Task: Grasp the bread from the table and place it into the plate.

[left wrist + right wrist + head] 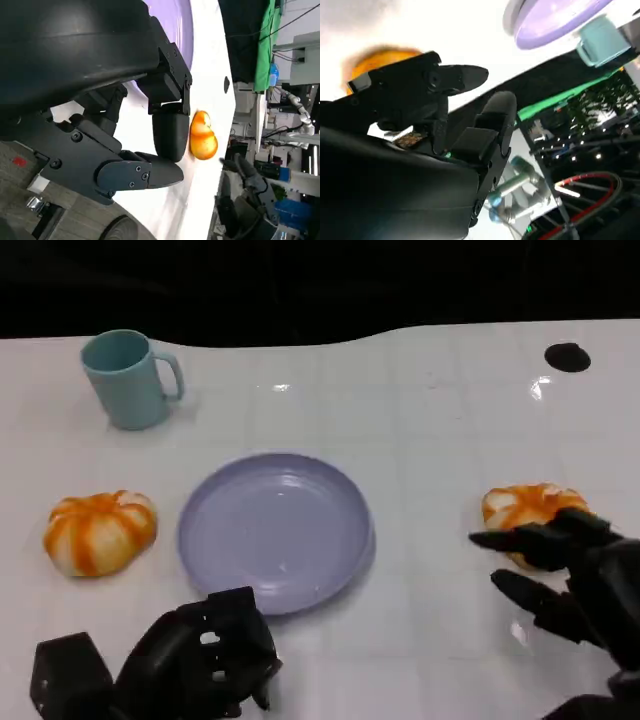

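Observation:
Two orange-and-white striped breads lie on the white table. One bread (100,530) sits left of the lavender plate (275,530). The other bread (522,506) lies to the plate's right, and my right hand (565,575) hovers at its near side, fingers spread apart and reaching over its edge without closing on it. The right wrist view shows this bread (377,56) beyond the fingers (465,75). My left hand (200,655) hovers near the table's front edge below the plate, fingers loosely bent, holding nothing. The left wrist view shows the right bread (202,136) and my right hand (245,200).
A teal mug (128,375) stands at the back left, clear of the plate. A small black disc (567,357) lies at the back right. Bare table separates the plate from the right bread.

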Action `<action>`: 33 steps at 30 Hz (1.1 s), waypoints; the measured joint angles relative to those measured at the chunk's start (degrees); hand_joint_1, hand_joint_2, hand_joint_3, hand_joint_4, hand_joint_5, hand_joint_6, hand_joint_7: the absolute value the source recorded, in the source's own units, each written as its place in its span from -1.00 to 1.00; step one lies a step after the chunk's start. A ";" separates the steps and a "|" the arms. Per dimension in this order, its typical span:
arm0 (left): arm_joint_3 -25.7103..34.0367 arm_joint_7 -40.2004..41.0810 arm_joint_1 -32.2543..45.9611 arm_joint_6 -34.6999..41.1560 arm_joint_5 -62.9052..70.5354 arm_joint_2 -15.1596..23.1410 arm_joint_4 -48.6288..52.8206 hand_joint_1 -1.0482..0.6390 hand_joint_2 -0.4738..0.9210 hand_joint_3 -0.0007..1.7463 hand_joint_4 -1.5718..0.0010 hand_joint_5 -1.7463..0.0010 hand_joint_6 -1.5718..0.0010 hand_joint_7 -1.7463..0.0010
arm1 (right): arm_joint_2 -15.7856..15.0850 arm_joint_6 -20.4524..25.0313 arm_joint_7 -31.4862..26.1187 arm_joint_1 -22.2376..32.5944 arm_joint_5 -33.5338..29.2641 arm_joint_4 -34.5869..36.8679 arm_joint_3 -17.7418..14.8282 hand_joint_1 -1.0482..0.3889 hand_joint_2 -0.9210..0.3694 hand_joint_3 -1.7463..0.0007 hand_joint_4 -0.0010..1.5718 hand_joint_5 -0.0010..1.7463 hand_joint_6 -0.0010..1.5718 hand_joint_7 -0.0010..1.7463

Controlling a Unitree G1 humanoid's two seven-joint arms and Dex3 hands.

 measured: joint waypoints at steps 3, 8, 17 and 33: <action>0.00 0.00 -0.01 0.00 0.01 0.00 0.01 -0.38 0.70 -0.39 -0.02 -1.00 0.01 -0.60 | -0.69 2.66 -0.23 0.01 -1.38 -2.45 -0.39 -0.13 -1.00 0.91 -0.67 -0.25 -0.21 -0.94; -0.01 0.01 -0.01 0.00 0.07 0.01 0.01 -0.39 0.71 -0.38 -0.02 -1.00 0.01 -0.60 | -1.42 9.71 2.89 0.24 -2.23 -7.76 -0.77 -0.22 -1.00 0.94 -0.81 -0.34 -0.38 -0.99; -0.02 0.01 0.01 0.01 -0.01 -0.18 0.03 -0.37 0.71 -0.38 -0.03 -1.00 0.01 -0.60 | -3.49 21.04 14.12 2.57 -3.19 -16.52 -0.74 -0.31 -0.98 0.98 -1.00 -0.54 -0.63 -1.00; 0.00 0.02 0.13 -0.57 0.21 -0.15 0.02 -0.41 0.69 -0.37 -0.03 -1.00 0.02 -0.62 | -4.90 35.62 30.15 -5.46 -7.99 -15.48 3.77 -0.34 -0.91 1.00 -0.96 -0.57 -0.59 -0.98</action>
